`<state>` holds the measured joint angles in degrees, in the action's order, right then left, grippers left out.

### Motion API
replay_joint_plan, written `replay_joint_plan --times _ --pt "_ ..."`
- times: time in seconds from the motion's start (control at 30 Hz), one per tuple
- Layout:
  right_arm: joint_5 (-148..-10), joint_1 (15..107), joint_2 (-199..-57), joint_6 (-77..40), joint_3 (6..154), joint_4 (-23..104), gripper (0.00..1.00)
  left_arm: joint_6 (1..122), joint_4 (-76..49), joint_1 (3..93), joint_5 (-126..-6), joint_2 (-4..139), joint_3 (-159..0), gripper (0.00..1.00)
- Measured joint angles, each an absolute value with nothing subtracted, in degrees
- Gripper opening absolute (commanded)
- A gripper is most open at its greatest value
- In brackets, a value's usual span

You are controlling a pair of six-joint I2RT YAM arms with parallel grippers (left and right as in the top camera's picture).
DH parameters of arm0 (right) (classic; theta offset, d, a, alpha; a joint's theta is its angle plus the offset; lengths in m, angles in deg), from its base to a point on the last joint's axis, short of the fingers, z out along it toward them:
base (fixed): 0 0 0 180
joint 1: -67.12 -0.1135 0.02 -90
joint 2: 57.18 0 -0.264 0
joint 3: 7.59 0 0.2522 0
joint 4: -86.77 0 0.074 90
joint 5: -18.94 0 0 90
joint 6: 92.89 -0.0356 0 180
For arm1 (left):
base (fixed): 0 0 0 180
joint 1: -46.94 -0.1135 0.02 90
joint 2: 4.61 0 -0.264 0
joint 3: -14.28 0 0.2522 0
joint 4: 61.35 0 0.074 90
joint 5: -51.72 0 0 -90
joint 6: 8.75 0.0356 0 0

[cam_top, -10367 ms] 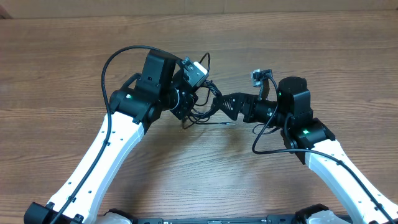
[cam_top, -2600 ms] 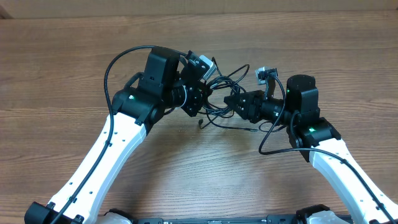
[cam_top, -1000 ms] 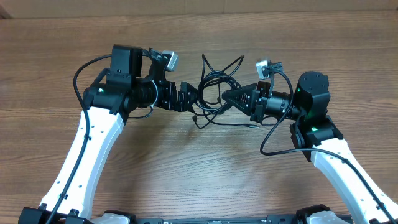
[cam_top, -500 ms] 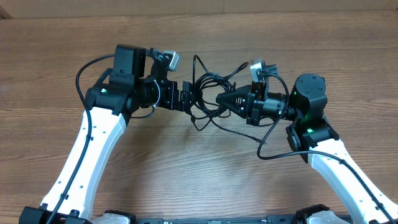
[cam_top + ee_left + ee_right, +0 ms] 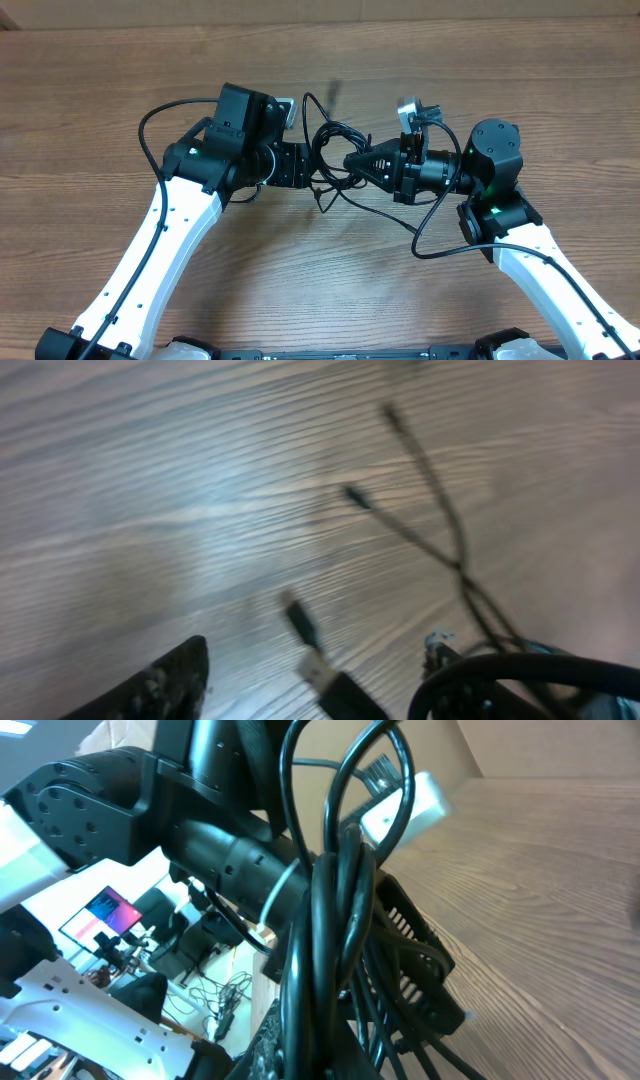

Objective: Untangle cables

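The cables hang as a tangle of thin black loops between the two grippers, above the table's middle. My right gripper points left and is shut on the bundle; its wrist view shows several strands rising out of the closed jaws. My left gripper faces right at the tangle's left side. In its own view the jaws stand apart, with a silver-tipped plug between the fingers and a cable loop by the right finger. Loose strands hang above the wood.
The wooden table spreads all round. Thick black wires loop off the left arm and the right arm. The left arm's body fills the space just behind the tangle in the right wrist view.
My left gripper has turned beside the tangle, and its jaws have opened. The right gripper edged left, shutting on the bundle, which is now more bunched.
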<state>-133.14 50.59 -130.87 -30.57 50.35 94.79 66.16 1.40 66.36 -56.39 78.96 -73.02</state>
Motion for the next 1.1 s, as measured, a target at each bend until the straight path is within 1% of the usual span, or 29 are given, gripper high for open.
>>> replay_joint_plan --times 0.13,0.27,0.33,0.47,0.53,0.57,0.83,0.97,1.0,1.1 --pt "-133.67 50.48 -130.96 -31.25 50.35 95.75 0.04 59.93 4.85 66.42 -50.14 78.96 -73.08 0.61" --pt "-134.1 50.48 -130.96 -32.03 50.33 97.57 0.04 52.76 9.79 66.42 -44.58 78.96 -73.15 0.66" --pt "-134.52 50.74 -130.96 -33.11 50.33 98.94 0.04 50.18 11.61 66.38 -41.37 78.96 -73.15 0.66" --pt "-135.22 52.47 -130.96 -34.66 50.33 99.1 0.04 48.19 12.59 66.29 -37.35 78.96 -73.13 0.65" --pt "-135.33 52.86 -130.96 -35.05 50.33 99.1 0.04 47.69 12.9 66.29 -36.28 78.96 -73.13 0.68" --pt "-135.37 52.92 -130.96 -35.25 50.33 99.1 0.04 47.17 13.33 66.1 -35.86 78.96 -73.13 0.7" --pt "-135.35 52.92 -130.96 -35.73 50.33 99.1 0.04 42.34 17.4 60.39 -33.61 78.96 -73.13 0.74" --pt "-135.35 52.95 -130.96 -35.73 50.33 99.1 0.04 37.66 18.69 56.5 -33.72 78.96 -73.13 0.82" --pt "-135.33 52.95 -130.96 -35.71 50.33 99.12 0.04 37.14 18.69 56.26 -33.98 78.96 -73.13 0.87" --pt "-135.33 52.95 -130.96 -35.71 50.33 99.05 0.04 36.33 18.67 56.22 -34.68 78.96 -73.13 0.94"
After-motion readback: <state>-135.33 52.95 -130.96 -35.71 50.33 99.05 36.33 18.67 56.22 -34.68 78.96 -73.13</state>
